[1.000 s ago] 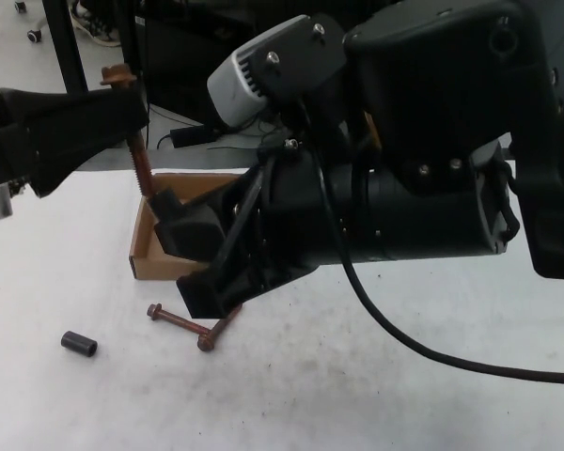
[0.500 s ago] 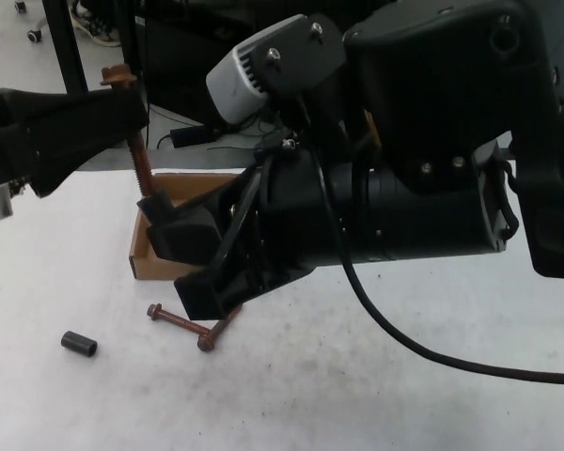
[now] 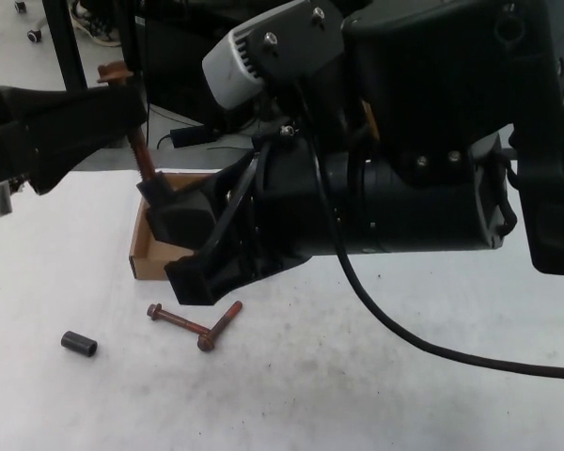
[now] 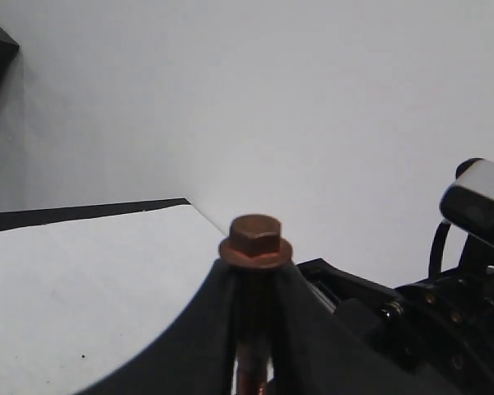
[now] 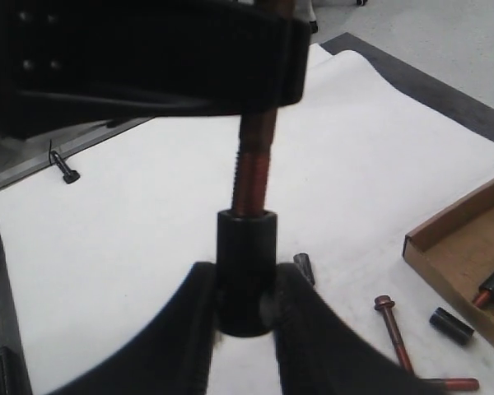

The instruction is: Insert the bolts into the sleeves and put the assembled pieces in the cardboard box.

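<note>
**Bolt tip in the sleeve's mouth**

Nearest us, a loose sleeve [image 3: 79,344] and two spare bolts [image 3: 180,320] lie on the desk [image 3: 310,395]. Above them the right jaws are clenched on a sleeve [image 5: 246,263]. The left jaws grasp a bolt [image 5: 255,164] below its head, with its threaded tip just inside the sleeve's mouth. The box [image 3: 146,265] sits behind. We judge that a slight tilt between the two could bind the threads, or twist the sleeve out of its grip and drop it.

Held bolt [image 5: 253,156] in sleeve [image 5: 245,271] (loose bolts [image 3: 180,320] before box [image 3: 146,266]).
</note>
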